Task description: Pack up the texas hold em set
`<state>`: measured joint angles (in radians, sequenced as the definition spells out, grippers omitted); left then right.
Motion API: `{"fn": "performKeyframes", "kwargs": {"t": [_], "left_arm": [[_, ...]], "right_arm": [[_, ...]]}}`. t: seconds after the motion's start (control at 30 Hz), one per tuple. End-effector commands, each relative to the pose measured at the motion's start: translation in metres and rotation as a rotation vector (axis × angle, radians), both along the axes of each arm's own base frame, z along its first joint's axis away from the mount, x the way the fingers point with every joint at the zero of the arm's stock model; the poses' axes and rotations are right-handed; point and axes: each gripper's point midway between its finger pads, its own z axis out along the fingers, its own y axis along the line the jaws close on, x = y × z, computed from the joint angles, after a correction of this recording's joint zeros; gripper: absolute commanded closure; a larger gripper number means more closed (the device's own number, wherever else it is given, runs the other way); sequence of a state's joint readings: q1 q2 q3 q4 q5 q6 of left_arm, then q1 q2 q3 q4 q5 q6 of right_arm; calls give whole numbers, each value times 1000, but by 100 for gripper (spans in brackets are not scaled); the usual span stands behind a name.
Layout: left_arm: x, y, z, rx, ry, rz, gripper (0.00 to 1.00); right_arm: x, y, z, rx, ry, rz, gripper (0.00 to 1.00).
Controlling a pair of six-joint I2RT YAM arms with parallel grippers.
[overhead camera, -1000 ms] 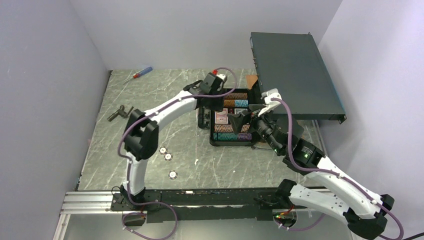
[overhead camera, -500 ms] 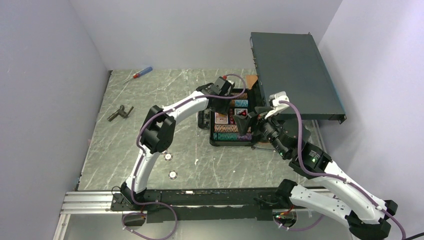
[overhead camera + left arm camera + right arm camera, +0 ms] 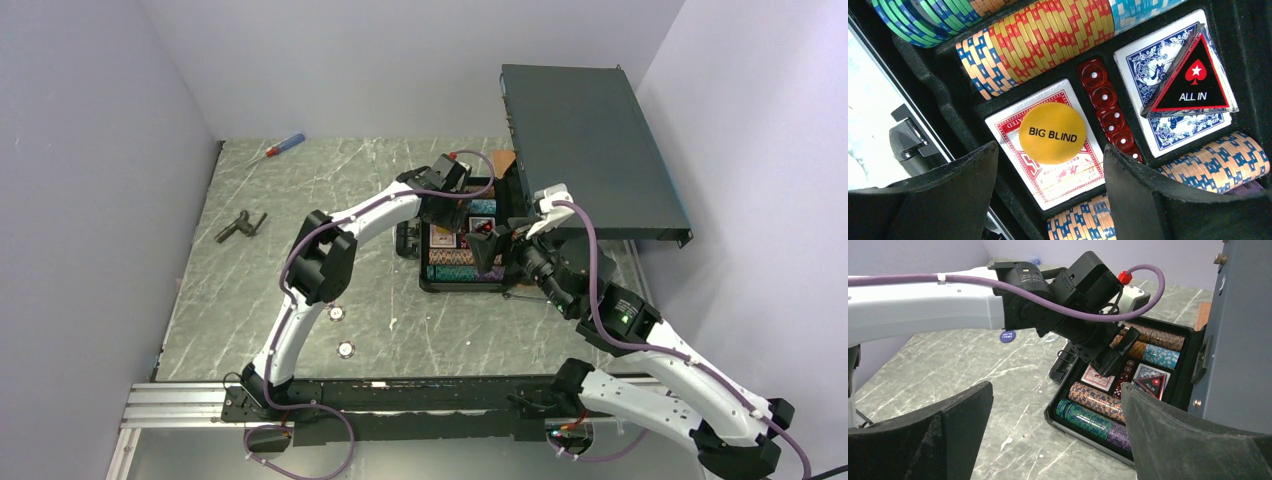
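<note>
Since the BIG BLIND button (image 3: pixel 1052 133) lies loose on the red deck (image 3: pixel 1068 175) inside the open case (image 3: pixel 460 288), w/ L gripper (image 3: pixel 1049 147) fingers (image 3: pixel 948 200) spread either side & touching nothing, best exit is prob. a straight lift, no sideways drift. R gripper (image 3: pixel 1056 389) hangs agape beside the case. Two buttons (image 3: pixel 337 313) lie on the table (image 3: pixel 300 200), well apart from it; fetch those next.

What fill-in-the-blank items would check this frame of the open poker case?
The yellow button lying on the red deck reads ____.
The triangular ALL IN marker rests on the ____ deck.
A row of red ____ sits between the two decks.
The left gripper above the case has its jaws ____.
Missing words: BIG BLIND; blue; dice; open.
</note>
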<state>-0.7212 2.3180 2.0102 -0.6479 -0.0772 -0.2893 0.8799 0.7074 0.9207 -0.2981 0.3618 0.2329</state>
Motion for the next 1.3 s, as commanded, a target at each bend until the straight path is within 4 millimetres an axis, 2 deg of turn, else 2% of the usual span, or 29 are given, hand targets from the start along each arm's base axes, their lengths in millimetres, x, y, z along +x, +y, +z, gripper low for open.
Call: {"fn": "performKeyframes", "kwargs": {"t": [0.0,0.13,0.23,0.27,0.37,0.57,0.63,0.7,0.73,0.77,0.83,0.97,1.07,1.2,1.27], "left_arm": [[8,18,49,-30,-60,39,21],[-10,51,83,-123,-47,78,22],[-31,88,104,-184,-44,116,22],[-37,107,118,-209,-59,144,21],[-56,164,123,-204,-35,236,20],[-95,287,115,-99,21,456,18],[-104,325,118,-59,14,558,17],[-108,357,122,-49,-30,693,17],[-108,363,125,-76,-57,730,17],[-106,371,128,-115,-86,770,17],[-106,376,129,-170,-124,810,17],[-107,381,120,-191,-145,836,17],[-111,392,112,-201,-125,881,17],[-109,392,112,-256,-123,883,17],[-108,390,112,-273,-124,867,17]], "right_arm": [[3,5,17,42,-24,3,0],[9,19,14,19,-20,33,0],[15,35,13,0,-23,73,0],[17,42,11,-8,-25,90,0],[22,65,8,-28,-30,160,0],[35,116,2,-25,-14,289,0],[44,133,-1,-26,0,306,0],[64,147,-10,-40,45,275,0],[76,154,-18,-62,82,250,0],[95,166,-27,-87,129,219,0],[132,174,-52,-130,231,145,1],[181,198,-107,-201,417,127,10],[201,213,-147,-258,508,132,14],[221,231,-185,-306,523,145,3],[229,236,-201,-336,526,148,1]]}}
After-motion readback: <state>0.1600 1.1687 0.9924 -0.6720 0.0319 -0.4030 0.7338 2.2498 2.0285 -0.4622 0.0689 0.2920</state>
